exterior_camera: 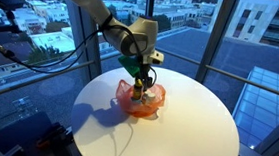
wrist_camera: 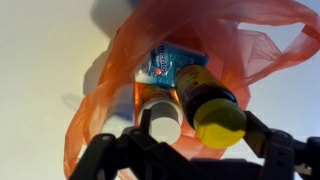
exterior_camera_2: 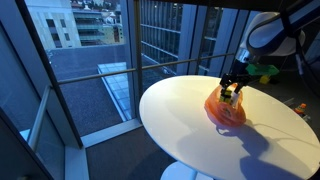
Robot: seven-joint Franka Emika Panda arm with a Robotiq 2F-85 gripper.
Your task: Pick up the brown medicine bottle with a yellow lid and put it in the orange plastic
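Observation:
The brown medicine bottle with its yellow lid (wrist_camera: 218, 122) stands inside the orange plastic bag (wrist_camera: 120, 60), lid toward the wrist camera. My gripper (wrist_camera: 200, 126) is low over the bag mouth with its fingers spread. The right finger is against the lid; the left finger stands apart from it, in front of a white-capped bottle (wrist_camera: 160, 120). In both exterior views the gripper (exterior_camera: 139, 80) (exterior_camera_2: 231, 92) reaches down into the bag (exterior_camera: 141, 101) (exterior_camera_2: 225, 110) on the round white table, and the bottle is visible.
A blue packet (wrist_camera: 165, 65) also lies inside the bag behind the bottles. The round white table (exterior_camera: 196, 128) (exterior_camera_2: 190, 120) stands beside large windows. A small orange object (exterior_camera_2: 300, 107) lies near the table's far edge.

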